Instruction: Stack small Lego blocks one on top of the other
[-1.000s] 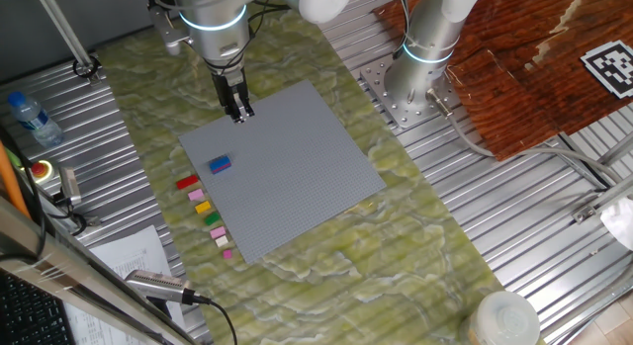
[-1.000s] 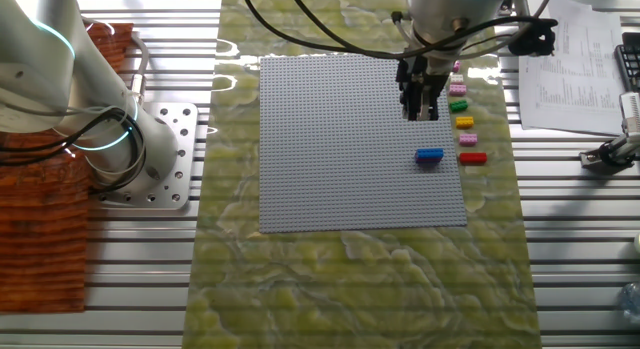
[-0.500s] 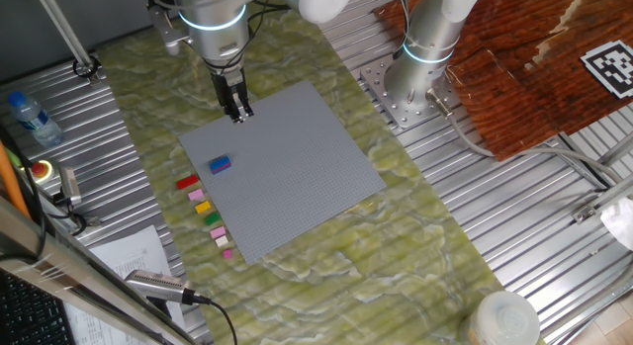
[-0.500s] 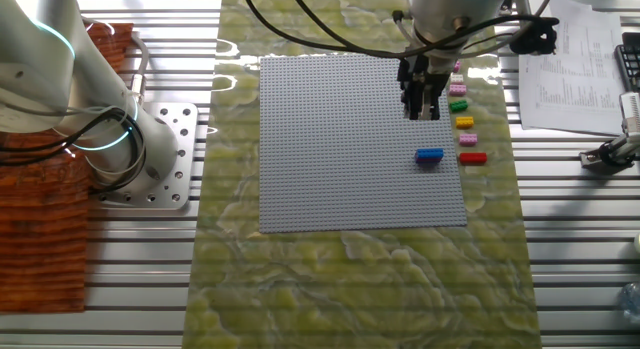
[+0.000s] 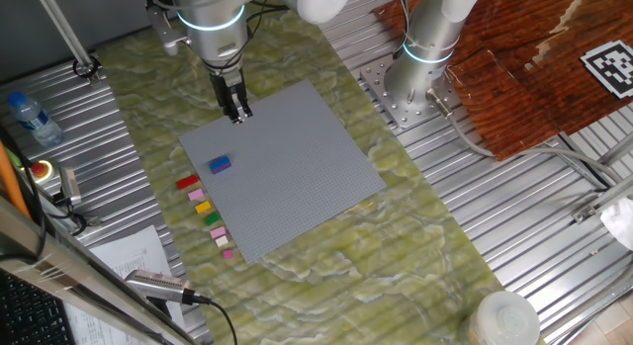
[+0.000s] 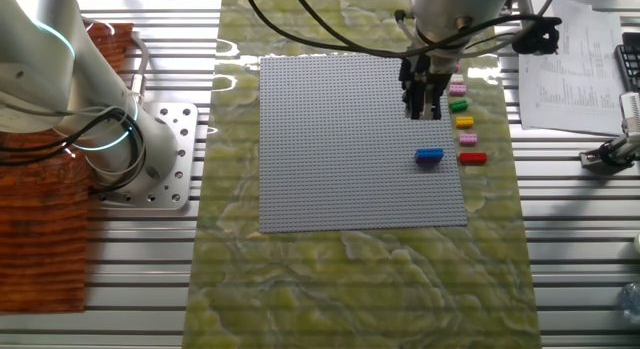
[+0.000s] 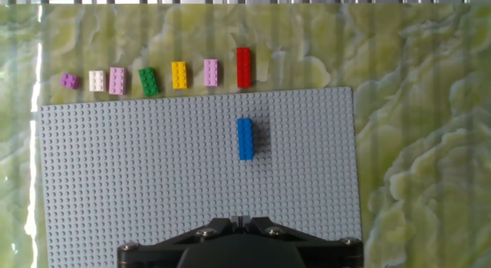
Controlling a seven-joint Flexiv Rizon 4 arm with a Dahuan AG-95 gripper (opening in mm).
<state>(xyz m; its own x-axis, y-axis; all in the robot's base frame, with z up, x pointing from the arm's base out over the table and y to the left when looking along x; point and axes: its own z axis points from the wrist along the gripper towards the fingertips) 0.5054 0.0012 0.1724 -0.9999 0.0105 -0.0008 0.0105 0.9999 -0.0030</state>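
- Overhead, the gripper [image 6: 422, 111] hangs above the grey baseplate [image 6: 340, 149], short of the blue block [image 6: 429, 156]; its fingers look drawn together, holding nothing.
- On the baseplate, near its edge, the blue block [image 7: 245, 138] sits on top of a purple block, studs up.
- Just off that edge, on the green marbled mat [image 7: 414, 107], a row of blocks lies side by side: red block [image 7: 243, 67], pink block [image 7: 210, 71], yellow block [image 7: 179, 74], green block [image 7: 148, 81], then paler pink, white and purple pieces.
- Beside the blue block, the red block [image 5: 187, 183] lies apart from it, across the baseplate's edge.
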